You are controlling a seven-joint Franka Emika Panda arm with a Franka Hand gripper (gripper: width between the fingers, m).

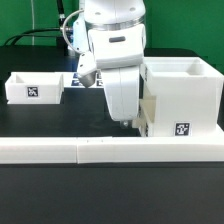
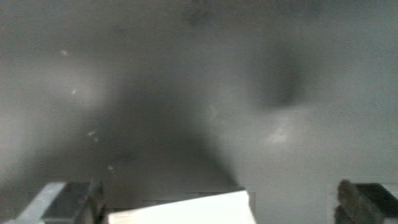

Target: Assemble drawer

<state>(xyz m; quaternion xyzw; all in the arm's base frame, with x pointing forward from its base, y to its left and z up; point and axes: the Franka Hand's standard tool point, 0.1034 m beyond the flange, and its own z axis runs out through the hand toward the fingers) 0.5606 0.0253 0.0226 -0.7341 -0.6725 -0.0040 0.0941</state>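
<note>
**Exterior view.** The large housing (image 1: 183,95) stands on the black table (image 1: 50,125) at the exterior view's right. Its open top faces up and a tag shows on its near face; its contents cannot be seen. A small tray (image 1: 35,88) sits well apart at the exterior view's left, tag toward the camera, with only its inner walls showing. The gripper (image 1: 125,120) hangs low just beside the housing, behind the white border bars (image 1: 80,152). Jaw spacing is hidden here.

**Wrist view.** Blurred. The fingers (image 2: 64,205) stand wide apart. A white corner (image 2: 178,210) lies between them; contact cannot be told, and nothing is seen clamped.
</note>
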